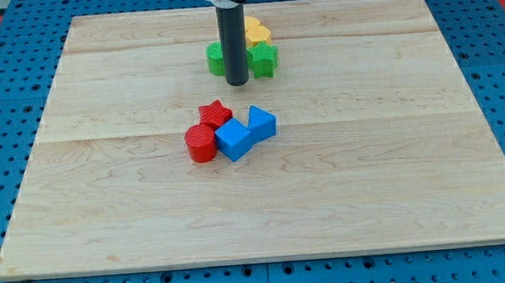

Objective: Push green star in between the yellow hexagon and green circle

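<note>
8 small blocks sit on the wooden board (397,176), in 2 bunches. The arm has no fingers & no claw, so it holds nothing; it ends in a dark rod (232,40) that comes down from the view's top.

My tip (236,82) rests on the board near the top, right in the middle of the 1st bunch. The green circle (215,58) peeks out on the tip's left side, partly hidden by the rod. The green star (264,59) is just beside the tip on the view's right. The yellow hexagon (256,31) sits behind the star, toward the view's top, touching it or very close. The rod hides the gap, so it is hard to tell if the tip touches the star or the circle.

The 2nd bunch is lower, near the board's middle, well apart from the tip. It has a red star (216,114), a red round block (200,144) at its lower left, a blue cube (234,139) & 1 more blue block (261,122) to the right. These 4 are packed close together.

A blue peg mat (493,17) lies under the board.
</note>
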You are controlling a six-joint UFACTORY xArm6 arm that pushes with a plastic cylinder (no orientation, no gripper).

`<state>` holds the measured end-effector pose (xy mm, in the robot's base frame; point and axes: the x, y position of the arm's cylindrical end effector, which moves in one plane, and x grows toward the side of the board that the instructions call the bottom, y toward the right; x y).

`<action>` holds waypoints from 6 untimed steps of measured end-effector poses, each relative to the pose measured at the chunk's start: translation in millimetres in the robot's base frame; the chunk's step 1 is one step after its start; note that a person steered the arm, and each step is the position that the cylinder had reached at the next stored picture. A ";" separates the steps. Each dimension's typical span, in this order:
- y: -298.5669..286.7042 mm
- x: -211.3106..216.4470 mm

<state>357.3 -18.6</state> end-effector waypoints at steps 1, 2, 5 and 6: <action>2.0 -1.1; 28.8 -1.1; 41.8 -43.0; 29.7 -52.0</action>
